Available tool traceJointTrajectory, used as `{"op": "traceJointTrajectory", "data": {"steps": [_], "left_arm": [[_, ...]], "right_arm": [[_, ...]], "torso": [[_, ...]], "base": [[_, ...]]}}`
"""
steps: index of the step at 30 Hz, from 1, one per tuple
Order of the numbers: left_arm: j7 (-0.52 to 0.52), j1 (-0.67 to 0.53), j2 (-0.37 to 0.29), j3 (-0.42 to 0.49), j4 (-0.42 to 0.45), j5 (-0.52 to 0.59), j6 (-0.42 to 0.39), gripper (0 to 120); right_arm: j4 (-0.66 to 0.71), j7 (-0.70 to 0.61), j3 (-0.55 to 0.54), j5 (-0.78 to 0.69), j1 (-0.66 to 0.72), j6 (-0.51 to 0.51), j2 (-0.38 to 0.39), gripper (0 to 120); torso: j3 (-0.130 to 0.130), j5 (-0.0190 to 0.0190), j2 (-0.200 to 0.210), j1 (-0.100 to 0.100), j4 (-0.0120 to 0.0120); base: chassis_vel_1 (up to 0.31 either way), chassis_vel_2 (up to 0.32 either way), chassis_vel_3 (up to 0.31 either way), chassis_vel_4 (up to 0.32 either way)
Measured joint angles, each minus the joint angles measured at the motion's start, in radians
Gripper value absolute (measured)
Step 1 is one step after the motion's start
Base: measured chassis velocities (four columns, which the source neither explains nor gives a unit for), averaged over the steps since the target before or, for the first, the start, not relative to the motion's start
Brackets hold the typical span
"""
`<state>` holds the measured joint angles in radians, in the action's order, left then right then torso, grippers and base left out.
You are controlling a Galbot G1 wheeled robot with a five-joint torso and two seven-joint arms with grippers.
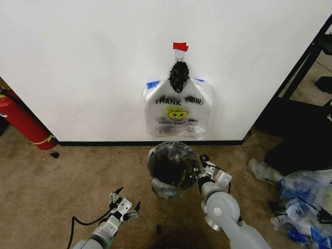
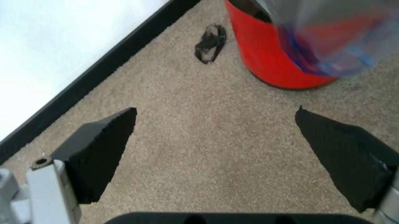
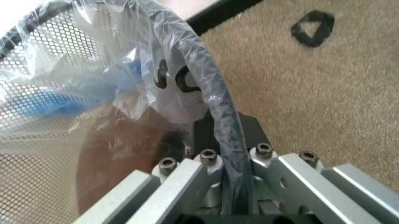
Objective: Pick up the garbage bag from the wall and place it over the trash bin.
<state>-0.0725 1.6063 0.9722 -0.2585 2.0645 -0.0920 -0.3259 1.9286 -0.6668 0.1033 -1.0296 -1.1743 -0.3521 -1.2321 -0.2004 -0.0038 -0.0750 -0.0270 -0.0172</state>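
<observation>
The black mesh trash bin (image 1: 173, 163) stands on the carpet just in front of the white wall (image 1: 78, 62). The thin translucent garbage bag (image 3: 124, 79) with black print is draped inside the bin and over its rim, and plastic hangs down the outside (image 1: 167, 190). My right gripper (image 1: 204, 174) is at the bin's right rim, shut on the bag where it folds over the rim (image 3: 218, 140). My left gripper (image 1: 123, 205) hovers low over the carpet left of the bin, open and holding nothing (image 2: 218, 149). The bin's red base (image 2: 274, 56) lies ahead of it.
A flat bundle of same-print bags (image 1: 178, 111) hangs on the wall under a black knot (image 1: 179, 75) and red tape. A red fire extinguisher (image 1: 21, 120) stands at the left. A heap of clear and blue plastic (image 1: 301, 202) and a black rack (image 1: 306, 62) stand right.
</observation>
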Motion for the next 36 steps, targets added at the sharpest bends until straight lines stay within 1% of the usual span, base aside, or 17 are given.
{"op": "traceJointTrajectory", "data": {"steps": [10, 12, 13, 15, 16, 17, 22, 24, 26, 27, 29, 30, 31, 32, 33, 34, 36], "left_arm": [[-0.017, 0.0, 0.013, -0.003, -0.004, 0.004, -0.003, 100], [-0.021, -0.003, 0.017, -0.003, -0.01, 0.006, -0.001, 100], [-0.022, -0.003, 0.017, -0.003, -0.01, 0.006, -0.001, 100], [-0.024, -0.003, 0.02, -0.003, -0.011, 0.006, 0.0, 100], [-0.024, -0.001, 0.02, -0.003, -0.011, 0.006, 0.0, 100], [-0.024, -0.001, 0.02, -0.003, -0.011, 0.006, 0.0, 100], [-0.026, 0.007, 0.02, -0.013, -0.005, 0.006, 0.002, 100], [-0.026, 0.01, 0.019, -0.017, -0.003, 0.006, 0.003, 100], [-0.026, 0.015, 0.018, -0.025, 0.0, 0.006, 0.007, 100], [-0.026, 0.016, 0.018, -0.027, 0.0, 0.006, 0.009, 100], [-0.026, 0.014, 0.026, -0.045, 0.006, 0.015, 0.032, 100], [-0.027, 0.012, 0.031, -0.049, 0.007, 0.019, 0.038, 100], [-0.027, 0.012, 0.031, -0.049, 0.007, 0.019, 0.038, 100], [-0.029, 0.009, 0.038, -0.056, 0.01, 0.024, 0.047, 100], [-0.03, 0.006, 0.044, -0.059, 0.012, 0.027, 0.053, 100], [-0.038, -0.003, 0.065, -0.07, 0.019, 0.035, 0.069, 100], [-0.044, -0.015, 0.104, -0.092, 0.036, 0.048, 0.096, 100]], "right_arm": [[-0.028, 0.008, -0.003, -0.016, 0.018, -0.038, 0.01, 0], [-0.039, 0.008, -0.001, -0.027, 0.026, -0.056, 0.015, 8], [-0.04, 0.01, -0.001, -0.028, 0.026, -0.057, 0.016, 10], [-0.044, 0.043, 0.004, -0.025, 0.023, -0.055, 0.02, 22], [-0.043, 0.056, 0.005, -0.022, 0.019, -0.051, 0.021, 25], [-0.043, 0.056, 0.005, -0.022, 0.019, -0.051, 0.021, 25], [-0.025, 0.068, 0.005, -0.009, 0.002, -0.041, 0.02, 47], [-0.018, 0.068, 0.005, -0.006, -0.003, -0.041, 0.02, 50], [0.006, 0.069, 0.006, 0.006, -0.016, -0.041, 0.023, 58], [0.011, 0.071, 0.007, 0.01, -0.019, -0.04, 0.024, 60], [0.04, 0.117, 0.01, 0.066, -0.043, 0.0, 0.034, 71], [0.042, 0.14, 0.01, 0.095, -0.049, 0.025, 0.036, 75], [0.042, 0.14, 0.01, 0.095, -0.049, 0.025, 0.036, 75], [0.042, 0.17, 0.011, 0.138, -0.054, 0.063, 0.038, 80], [0.04, 0.194, 0.012, 0.173, -0.057, 0.093, 0.039, 81], [0.027, 0.262, 0.019, 0.259, -0.062, 0.191, 0.039, 88], [0.017, 0.365, 0.031, 0.344, -0.073, 0.314, 0.035, 95]], "torso": [[0.0, -0.0003, 0.0, 0.0, -0.0002], [0.0, -0.0005, 0.0, 0.0, -0.0003], [0.0, -0.0005, 0.0, 0.0, -0.0003], [0.0, -0.0002, 0.0, 0.0, -0.0001], [0.0, 0.0, 0.0, 0.0, -0.0001], [0.0, 0.0, 0.0, 0.0, -0.0001], [0.0, 0.0002, 0.0, 0.0, 0.0004], [0.0, 0.0003, 0.0, 0.0, 0.0003], [0.0, 0.0002, 0.0, 0.0, 0.0002], [0.0, 0.0001, 0.0, 0.0, 0.0002], [0.0, 0.0001, 0.0, 0.0, 0.0], [0.0, 0.0, 0.0, 0.0, 0.0], [0.0, 0.0, 0.0, 0.0, 0.0], [0.0, -0.0001, 0.0, 0.0, -0.0001], [0.0, -0.0001, 0.0, 0.0, -0.0001], [0.0, 0.0, 0.0, 0.0, -0.0001], [0.0, -0.0001, 0.0, 0.0, 0.0]], "base": [[0.0, 0.0, 0.0, 0.0], [0.0, 0.0, 0.0, 0.0], [0.0, 0.0, 0.0, 0.0], [0.0, 0.0, 0.0, 0.0], [0.0, 0.0, 0.0, 0.0], [0.0, 0.0, 0.0, 0.0], [0.0, 0.0, 0.0, 0.0], [0.0, 0.0, 0.0, 0.0], [0.0, 0.0, 0.0, 0.0], [0.0, 0.0, 0.0, 0.0], [0.0, 0.0, 0.0, 0.0], [0.0, 0.0, 0.0, 0.0], [0.0, 0.0, 0.0, 0.0], [0.0, 0.0, 0.0, 0.0], [0.0, 0.0, 0.0, 0.0], [0.0, 0.0, 0.0, 0.0], [0.0, 0.0, 0.0, 0.0]]}}
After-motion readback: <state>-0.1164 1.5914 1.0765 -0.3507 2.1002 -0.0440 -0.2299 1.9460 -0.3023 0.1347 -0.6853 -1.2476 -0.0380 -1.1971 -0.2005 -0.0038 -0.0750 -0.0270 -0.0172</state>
